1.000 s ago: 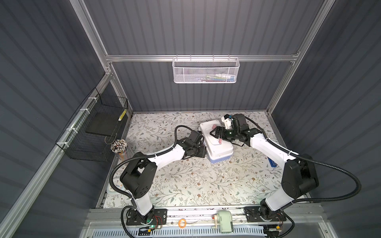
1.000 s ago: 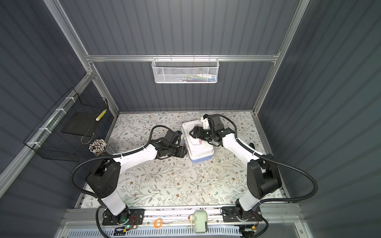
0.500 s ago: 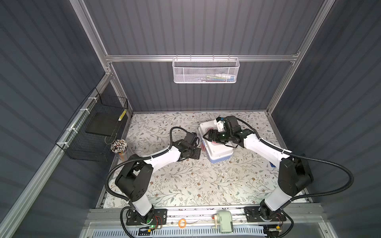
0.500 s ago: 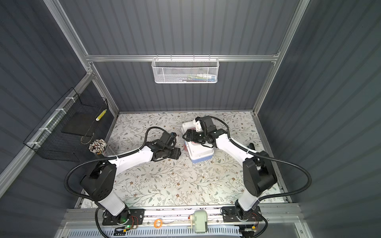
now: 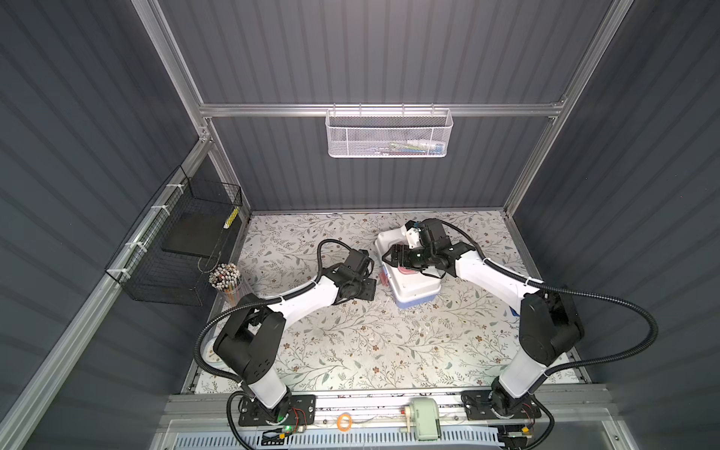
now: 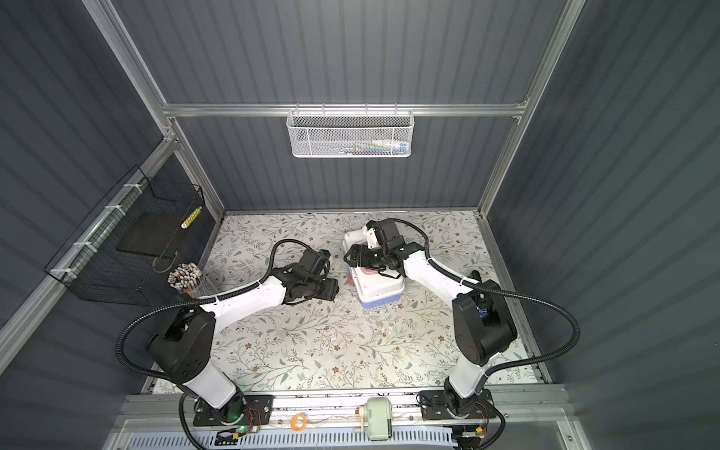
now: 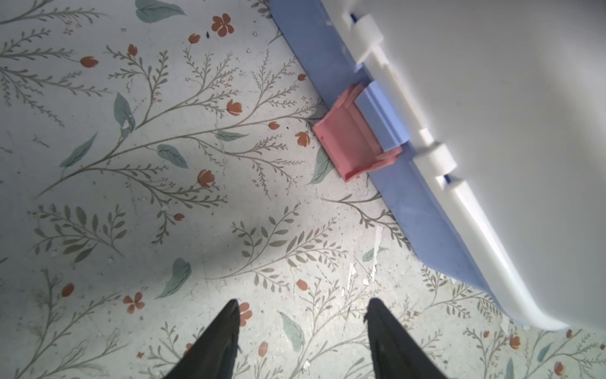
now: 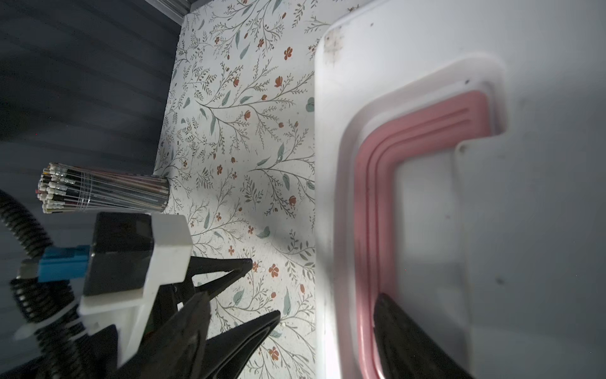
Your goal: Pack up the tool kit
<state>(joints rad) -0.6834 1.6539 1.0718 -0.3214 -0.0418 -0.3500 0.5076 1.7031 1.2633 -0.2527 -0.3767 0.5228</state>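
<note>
The shut tool box (image 5: 411,280) on the table (image 5: 350,343) is spanned at the lid (image 8: 541,98) by the open right gripper (image 8: 329,305), apparently for steadying, with the open left gripper (image 7: 303,302) aimed at its undone latch (image 7: 354,147).

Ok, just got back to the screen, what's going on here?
The tool kit sits on the table with its white lid down. The right gripper hangs open over the lid by the pink handle. The left gripper is open and empty beside the tool kit, facing the pink latch, which looks unfastened.
</note>
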